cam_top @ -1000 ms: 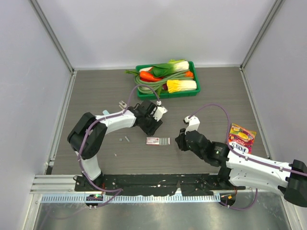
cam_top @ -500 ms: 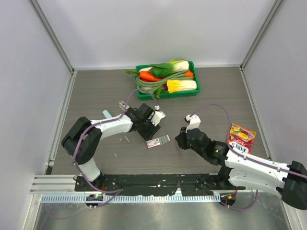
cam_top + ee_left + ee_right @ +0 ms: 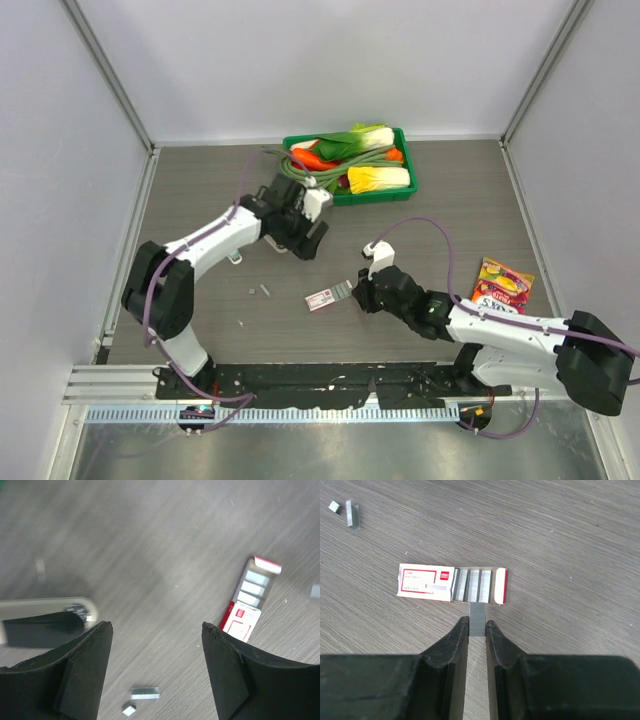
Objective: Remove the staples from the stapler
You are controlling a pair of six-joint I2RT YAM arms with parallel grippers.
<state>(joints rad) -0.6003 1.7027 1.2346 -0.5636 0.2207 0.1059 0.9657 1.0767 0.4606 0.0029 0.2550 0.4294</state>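
Grey wood-grain tabletop carries everything. Jaws wide apart and empty, the left end effector hovers near the stapler, which lies left of centre. At the open red-and-white box near the middle, the right end effector is clamped on a strip of staples. It looks like the strip is being stowed. Next it needs lining up with the free slot, then releasing. Loose staple bits lie apart.

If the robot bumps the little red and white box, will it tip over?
Probably not: the box lies flat, so it should slide. It looks like thin card, likely light. Its end is open, so the staple strips inside might spill.
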